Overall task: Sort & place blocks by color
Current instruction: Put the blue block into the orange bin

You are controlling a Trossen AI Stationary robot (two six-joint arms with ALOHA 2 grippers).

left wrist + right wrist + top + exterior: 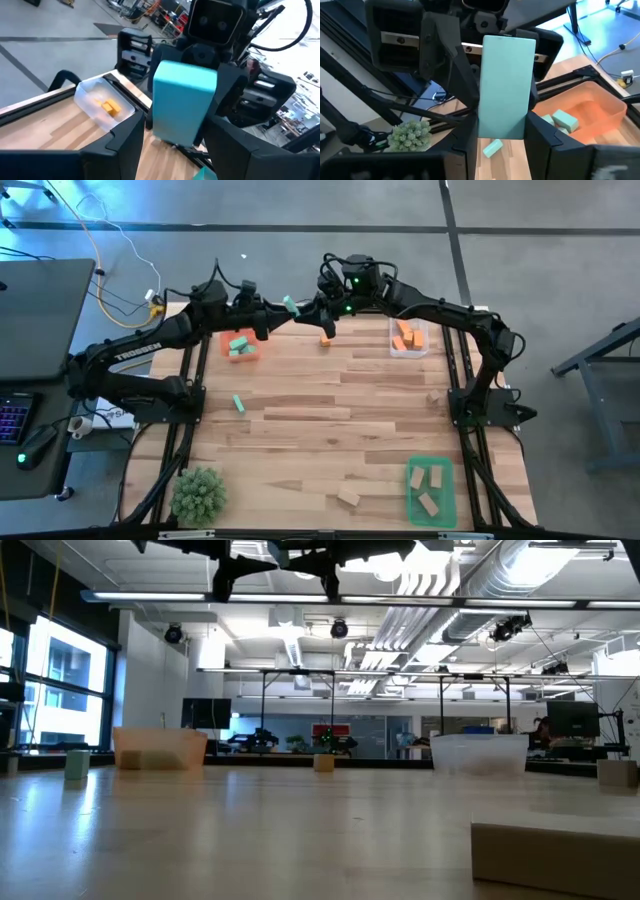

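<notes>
A teal-green block (290, 305) hangs in the air over the table's far edge, between my two grippers. My left gripper (272, 318) reaches it from the left and my right gripper (322, 310) from the right, and only the right one is shut on it. The block is large in the left wrist view (182, 102) and the right wrist view (505, 82). Loose on the table lie an orange block (326, 338), a teal block (239, 403) and two tan blocks (348, 497) (433, 395). My left gripper has the teal block (172, 132) between its two open fingers (227, 135), coming level from the table's left. The block is lifted clear of the table. My right gripper pinches the block between its fingers (542, 137), coming level from the right, facing the left gripper. The block stands crosswise between the two grippers.
An orange tray (222, 340) with teal blocks sits far left. A clear tray (424, 340) with orange blocks sits far right. A green tray (445, 490) with tan blocks is near right. A spiky green plant (198, 493) stands near left. The middle of the table is bare wood.
</notes>
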